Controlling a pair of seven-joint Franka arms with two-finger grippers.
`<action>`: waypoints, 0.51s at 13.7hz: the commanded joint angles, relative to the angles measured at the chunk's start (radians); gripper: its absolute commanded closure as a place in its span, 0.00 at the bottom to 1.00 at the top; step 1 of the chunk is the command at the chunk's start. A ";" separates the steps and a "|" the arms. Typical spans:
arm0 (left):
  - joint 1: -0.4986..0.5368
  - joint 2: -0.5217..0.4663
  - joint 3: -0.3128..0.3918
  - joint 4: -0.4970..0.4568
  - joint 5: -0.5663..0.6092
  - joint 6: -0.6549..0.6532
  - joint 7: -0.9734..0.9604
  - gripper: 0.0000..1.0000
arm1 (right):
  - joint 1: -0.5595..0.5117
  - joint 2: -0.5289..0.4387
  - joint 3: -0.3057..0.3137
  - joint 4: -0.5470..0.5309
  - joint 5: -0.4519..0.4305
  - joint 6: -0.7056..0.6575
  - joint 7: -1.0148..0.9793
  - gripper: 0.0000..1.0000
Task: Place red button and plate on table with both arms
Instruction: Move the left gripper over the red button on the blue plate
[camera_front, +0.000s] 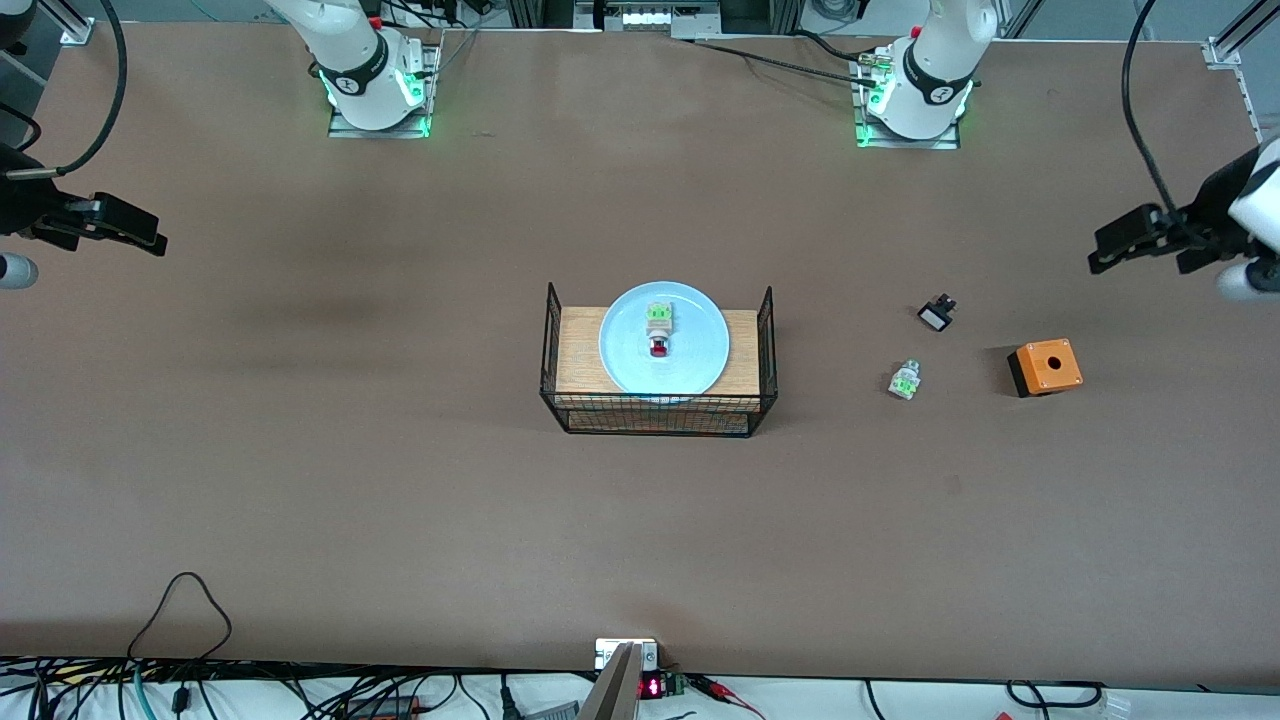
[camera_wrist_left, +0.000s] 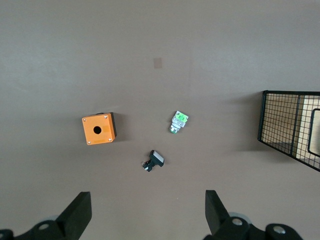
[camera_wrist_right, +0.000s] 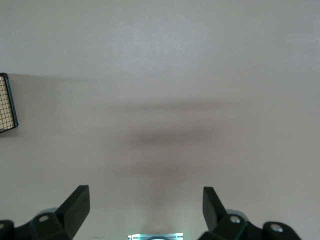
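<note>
plate (camera_front: 664, 350) sat on wooden board (camera_front: 580, 350) inside black wire-mesh rack (camera_front: 658, 415), mid-table (camera_front: 400, 500). red button (camera_front: 659, 331) lay on plate, near its middle: green block end toward the bases, red cap end nearer the front camera. neither on bare table yet.

left gripper (camera_front: 1100, 262) hung over the left arm's end of table, fingers spread wide, holding nothing. left wrist view showed both fingers (camera_wrist_left: 75, 215) apart, bare table between them. right gripper (camera_front: 155, 245) hung over the right arm's end of table, fingers (camera_wrist_right: 75, 205) spread wide too, empty. both well apart from rack.

toward left arm's end, on table: orange box (camera_front: 1045, 367) with round hole in top face, black base; small white-green part (camera_front: 904, 380) between box and rack, no red cap; small black part with white face (camera_front: 936, 315) farther from front camera than white-green part. same three seen in left wrist view: box (camera_wrist_left: 99, 128), white-green part (camera_wrist_left: 178, 122), black part (camera_wrist_left: 153, 160), rack corner (camera_wrist_left: 290, 127) at edge. right wrist view showed bare table plus a sliver of rack (camera_wrist_right: 7, 105).

arm bases lit green. small display at table's near edge (camera_front: 651, 687) showed red digits, not readable. marking on base collars too small to read. no other legible writing or brand.
</note>
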 joint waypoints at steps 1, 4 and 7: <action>-0.005 0.023 -0.001 0.044 0.009 -0.005 0.001 0.00 | -0.004 -0.001 0.004 0.008 0.004 -0.001 -0.006 0.00; -0.022 0.034 -0.006 0.038 0.010 -0.006 0.003 0.00 | -0.002 -0.001 0.006 0.008 0.002 0.000 -0.005 0.00; -0.123 0.048 -0.006 0.023 0.082 -0.003 -0.013 0.00 | -0.004 0.001 0.004 0.008 0.002 0.000 -0.005 0.00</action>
